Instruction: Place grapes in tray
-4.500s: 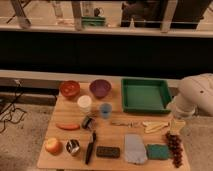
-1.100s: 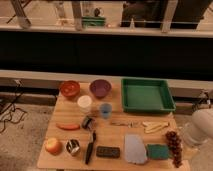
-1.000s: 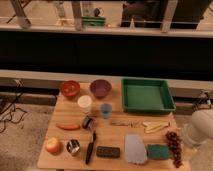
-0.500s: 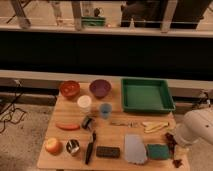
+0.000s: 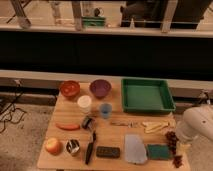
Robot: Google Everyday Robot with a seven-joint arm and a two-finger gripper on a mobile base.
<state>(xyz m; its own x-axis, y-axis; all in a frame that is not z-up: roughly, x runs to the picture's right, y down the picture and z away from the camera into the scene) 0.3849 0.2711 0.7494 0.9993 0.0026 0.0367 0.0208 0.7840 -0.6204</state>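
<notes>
**Worktop lot: grapes at near right corner, tray at far right**

- Grapes [image 5: 173,141]: dark red-purple bunch lying lengthwise on the wooden worktop [image 5: 115,137] at its near right corner, just right of the green sponge [image 5: 159,151]. Partly covered by the arm. Well apart from the tray.
- Tray [image 5: 147,94]: large, green, shallow, raised rim. Far right of the worktop, nothing in it.
- Gripper [image 5: 183,146]: at the low end of the white arm [image 5: 199,124], right edge of the scene, directly over the right side of the bunch. Fingers spread apart; nothing seen lifted.
- Far row, left of the tray: orange bowl [image 5: 70,89], purple bowl [image 5: 100,88].
- Middle: white cup [image 5: 84,103], blue cup [image 5: 105,110], carrot [image 5: 67,126].
- Near row: apple [image 5: 52,145], black-handled knife [image 5: 90,147], grey cloth [image 5: 134,149].
</notes>
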